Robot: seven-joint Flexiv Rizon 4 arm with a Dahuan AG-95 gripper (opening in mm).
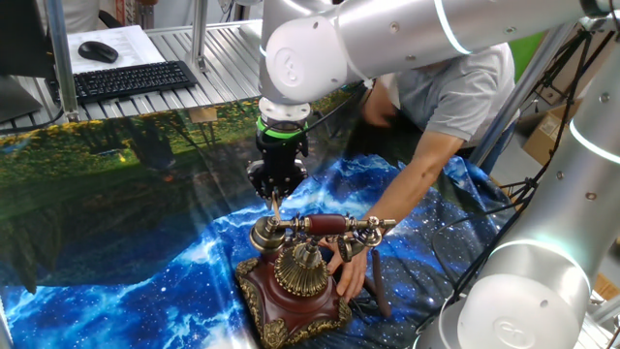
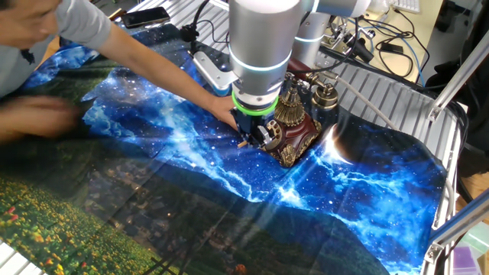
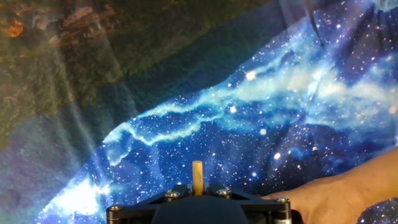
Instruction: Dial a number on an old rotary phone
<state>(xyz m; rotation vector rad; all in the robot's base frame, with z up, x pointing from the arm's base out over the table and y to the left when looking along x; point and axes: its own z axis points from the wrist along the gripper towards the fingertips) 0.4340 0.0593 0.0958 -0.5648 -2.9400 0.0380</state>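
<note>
While a person's hand (image 1: 351,267) steadies the phone (image 1: 295,281) on the starry cloth (image 2: 367,183), the gripper (image 1: 275,200), pinching a pale stick (image 3: 197,177), hangs just behind the handset (image 1: 325,229). No legible writing.

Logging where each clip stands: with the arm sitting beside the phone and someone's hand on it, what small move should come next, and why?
Probably a short shift toward the dial dome, then down. The end effector carries a thin peg that hangs by the handset's end, short of the dial on the old rotary phone. The hand view shows cloth, no phone. A person's hand steadies the base, so go slowly.
</note>
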